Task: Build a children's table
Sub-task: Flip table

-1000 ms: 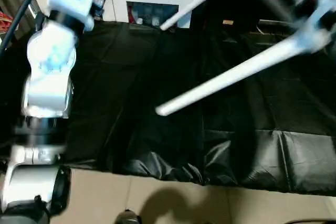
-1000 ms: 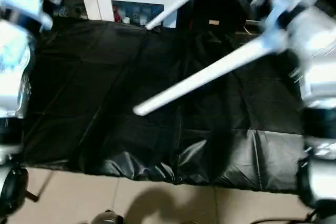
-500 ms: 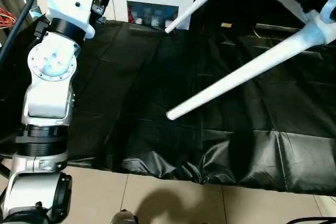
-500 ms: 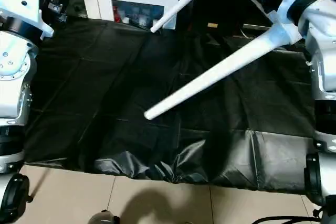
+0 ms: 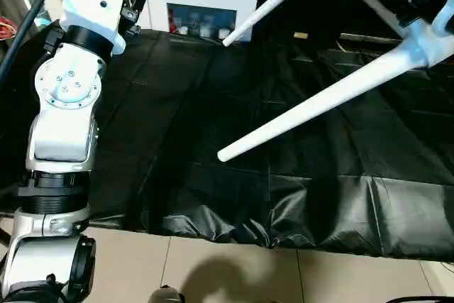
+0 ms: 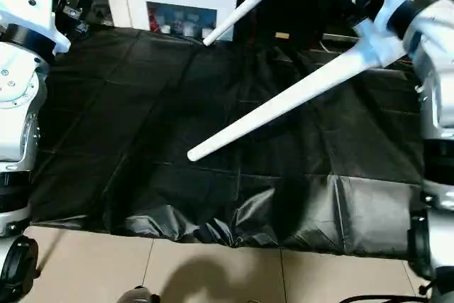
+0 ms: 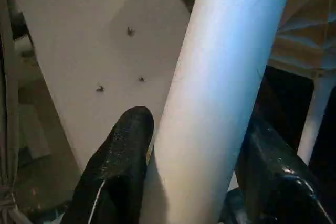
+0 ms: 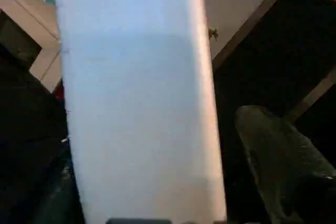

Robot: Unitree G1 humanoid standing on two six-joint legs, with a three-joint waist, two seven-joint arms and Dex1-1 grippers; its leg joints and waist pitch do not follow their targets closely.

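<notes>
The children's table is held up off the work table at the upper right, tipped on its side. One long white leg (image 5: 319, 104) slants down from its corner socket (image 5: 424, 42) toward the middle of the black sheet. A second leg (image 5: 277, 1) slants toward the cabinet. My left gripper (image 7: 197, 124) is shut on a white leg, one black finger (image 7: 113, 171) on each side of it. My right gripper (image 8: 157, 145) stands open around another leg (image 8: 136, 103), with a dark gap between the leg and the one finger (image 8: 283, 166) that shows.
A crumpled black sheet (image 5: 213, 147) covers the work table, its near edge hanging in front of beige tiles (image 5: 234, 274). A white glass-door cabinet (image 5: 202, 5) stands at the back. My left arm (image 5: 67, 104) rises along the left, and my right arm (image 6: 433, 54) along the right.
The picture has shifted slightly with the camera. The raised table and its two legs stay almost where they were.
</notes>
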